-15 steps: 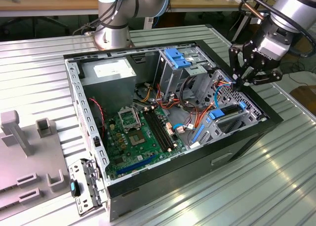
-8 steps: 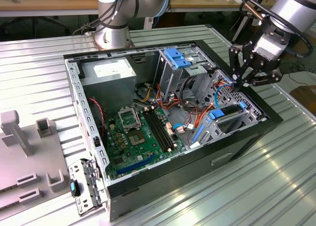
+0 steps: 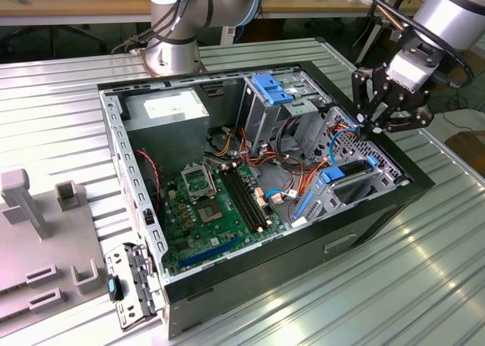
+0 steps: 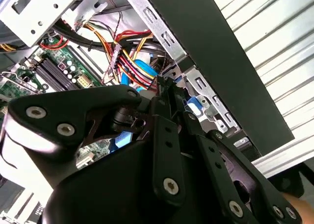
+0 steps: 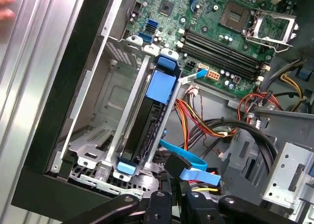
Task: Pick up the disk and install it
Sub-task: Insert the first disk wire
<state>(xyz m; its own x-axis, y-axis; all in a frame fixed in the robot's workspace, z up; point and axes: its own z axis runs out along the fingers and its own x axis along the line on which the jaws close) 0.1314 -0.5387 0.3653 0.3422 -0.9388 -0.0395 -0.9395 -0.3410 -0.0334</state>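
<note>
Disk [image 5: 147, 121] sits on edge in the drive cage [image 5: 105, 111] of the computer case [image 3: 379, 210]; we see the claw [image 3: 377, 128] beside it holding the end of the blue cable, fingers nearly together.

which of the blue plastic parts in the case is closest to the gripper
The disk in its blue rail, seated in the lower bay beside the gripper; the blue caddy sits farther away atop the cage.

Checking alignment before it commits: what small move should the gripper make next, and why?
Probably shift the gripper sideways toward the disk, a dark flat drive in a bright blue plastic carrier, standing on edge in the grey metal cage. In the first wrist view the gripper holds the flat blue cable, beside the disk rather than over it.
</note>
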